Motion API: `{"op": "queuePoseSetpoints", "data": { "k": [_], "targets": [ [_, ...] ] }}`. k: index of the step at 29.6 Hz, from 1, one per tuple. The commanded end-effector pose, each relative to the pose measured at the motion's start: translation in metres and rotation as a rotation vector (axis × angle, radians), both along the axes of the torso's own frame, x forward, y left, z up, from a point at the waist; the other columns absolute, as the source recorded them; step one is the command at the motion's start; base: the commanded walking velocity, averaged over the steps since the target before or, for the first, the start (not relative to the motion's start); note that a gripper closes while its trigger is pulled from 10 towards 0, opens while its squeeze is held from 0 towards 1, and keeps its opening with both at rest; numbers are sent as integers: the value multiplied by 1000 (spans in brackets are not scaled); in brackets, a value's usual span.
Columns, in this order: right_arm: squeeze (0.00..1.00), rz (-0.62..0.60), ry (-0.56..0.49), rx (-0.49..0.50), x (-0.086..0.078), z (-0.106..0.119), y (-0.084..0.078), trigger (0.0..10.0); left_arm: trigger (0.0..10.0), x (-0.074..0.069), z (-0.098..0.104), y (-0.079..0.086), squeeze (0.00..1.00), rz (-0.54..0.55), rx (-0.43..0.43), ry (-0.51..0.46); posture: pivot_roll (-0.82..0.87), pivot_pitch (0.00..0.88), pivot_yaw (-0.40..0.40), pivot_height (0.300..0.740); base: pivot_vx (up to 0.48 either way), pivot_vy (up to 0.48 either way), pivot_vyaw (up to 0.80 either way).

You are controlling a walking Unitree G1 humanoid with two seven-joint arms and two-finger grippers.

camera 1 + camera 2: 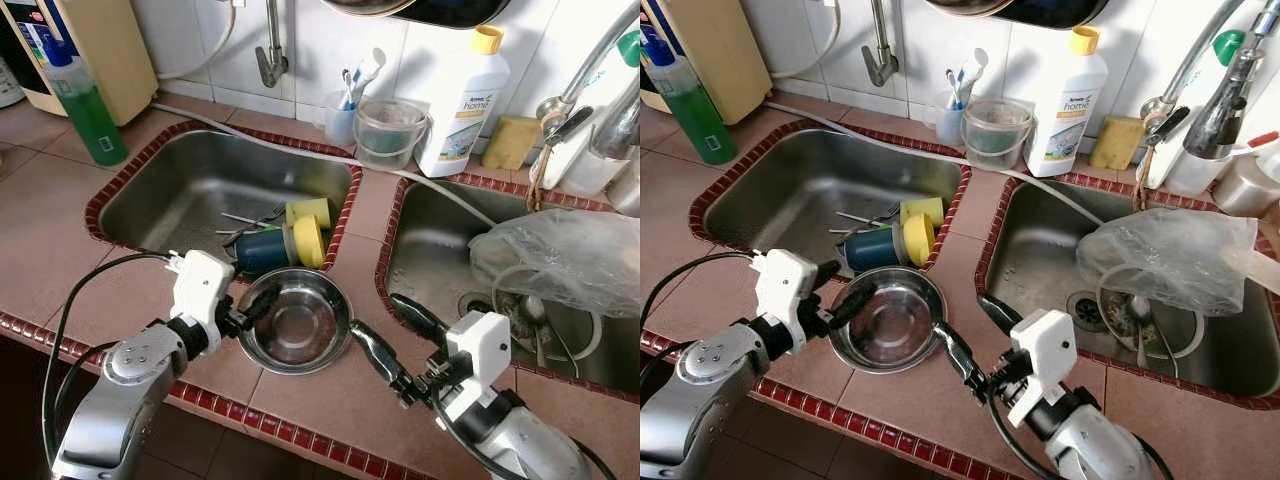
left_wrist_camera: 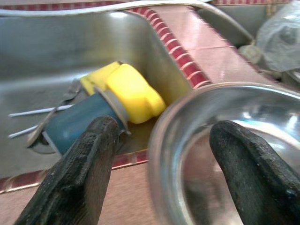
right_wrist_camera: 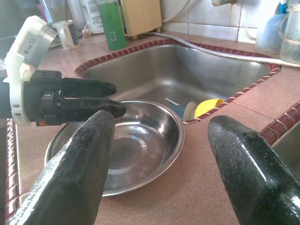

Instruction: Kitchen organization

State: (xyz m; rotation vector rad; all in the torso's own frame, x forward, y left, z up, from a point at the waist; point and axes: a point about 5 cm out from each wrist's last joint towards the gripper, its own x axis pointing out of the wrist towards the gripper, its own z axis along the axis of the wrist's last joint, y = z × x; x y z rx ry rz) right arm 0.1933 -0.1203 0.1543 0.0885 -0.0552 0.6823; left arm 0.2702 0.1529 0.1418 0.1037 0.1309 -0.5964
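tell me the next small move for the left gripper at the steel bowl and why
Probably close the left gripper: its open fingers straddle the near rim of the steel bowl on the counter. The right gripper waits open beside the bowl's other side.

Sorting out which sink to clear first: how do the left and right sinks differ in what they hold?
The left sink holds a blue cup lying on its side and yellow cups beside it, plus some cutlery; the right sink holds a crumpled clear plastic bag. The left sink's floor is mostly bare, the right sink's largely covered. Both are steel, edged with red tile.
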Motion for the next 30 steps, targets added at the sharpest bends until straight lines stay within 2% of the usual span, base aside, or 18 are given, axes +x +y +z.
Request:
{"op": "queuePoseSetpoints", "data": {
  "k": [1, 6, 19, 25, 30],
  "targets": [
    [0, 2, -8, -2, -2, 4, -3, 10000, 10000, -1, 3, -4, 0, -29, -2, 2, -60, 166, 12, 740, 0, 0, 0],
    [0, 17, 5, 2, -5, 4, -3, 10000, 10000, -5, 2, -9, 0, -93, 25, 29, -61, 169, 14, 740, 0, 0, 0],
    [0, 51, 32, 6, -14, 4, -3, 10000, 10000, -7, 8, -14, 0, -133, 57, 23, -65, 177, 12, 740, 0, 0, 0],
    [0, 46, 39, 6, -15, 4, -4, 10000, 10000, -9, 4, -14, 0, -153, 62, 60, -69, 178, 13, 740, 0, 0, 0],
    [0, 50, 44, 8, -16, 5, -5, 10000, 10000, -10, 1, -14, 0, -175, 98, 81, -70, 178, 14, 740, 0, 0, 0]
  ]
}}
